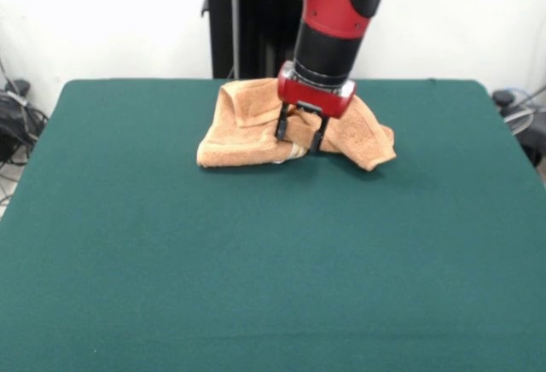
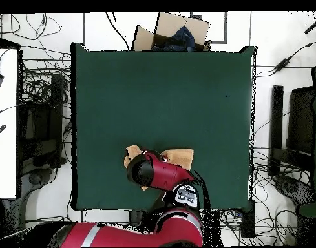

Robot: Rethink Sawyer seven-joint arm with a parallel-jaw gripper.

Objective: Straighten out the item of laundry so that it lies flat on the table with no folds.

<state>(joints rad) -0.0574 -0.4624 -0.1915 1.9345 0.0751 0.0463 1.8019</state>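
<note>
The peach-orange towel (image 1: 247, 129) lies crumpled in folds near the far edge of the dark green table (image 1: 256, 261), with a raised hump on its right side. My gripper (image 1: 299, 136) comes straight down onto the towel's middle. Its two black fingers (image 1: 281, 124) stand apart and press into the cloth beside a small white tag (image 1: 294, 151). In the overhead view the red arm (image 2: 154, 173) covers the gripper and most of the towel. Only towel corners (image 2: 179, 157) show on the table (image 2: 160, 90) on either side of the arm.
The towel sits close to the table edge on the robot's side. A cardboard box (image 2: 179, 32) stands beyond the opposite edge. Cables and equipment (image 2: 41, 123) lie on the floor along both sides. The black pedestal (image 1: 256, 31) rises behind the towel.
</note>
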